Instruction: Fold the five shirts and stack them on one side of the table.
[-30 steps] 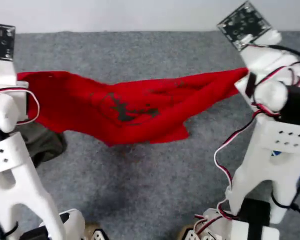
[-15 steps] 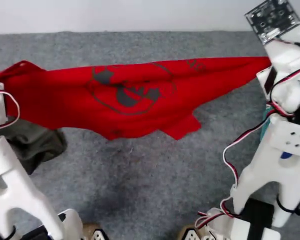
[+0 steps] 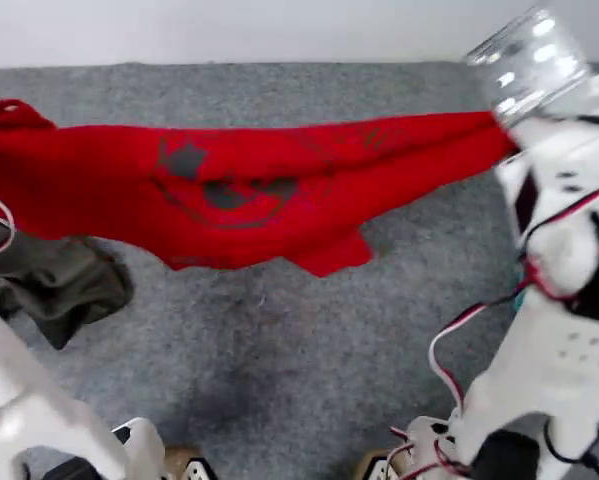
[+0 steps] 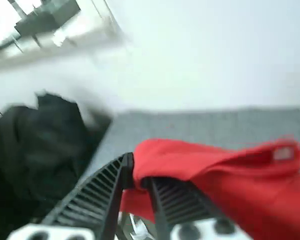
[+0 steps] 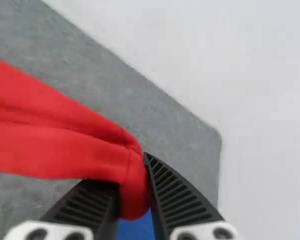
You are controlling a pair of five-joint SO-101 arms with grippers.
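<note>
Light is soft and even, falling from above onto the grey tabletop [image 3: 309,360]. In the high view the red shirt [image 3: 239,190] throws only a faint, diffuse shadow toward 6 o'clock. The right arm [image 3: 564,300] at 3 o'clock is smeared by motion blur, and the board [image 3: 524,60] on top of it at 1 o'clock shows streaked bright spots. The left arm [image 3: 19,410] at 8 o'clock is soft-edged too. The left wrist view is blurred throughout: its white wall [image 4: 215,50] is bright, nearly washed out, and the left hand [image 4: 138,172] at 6 o'clock is dark and soft. In the right wrist view a pale bright wall [image 5: 215,60] lies at 2 o'clock, and the right hand [image 5: 122,175] is out of focus.
</note>
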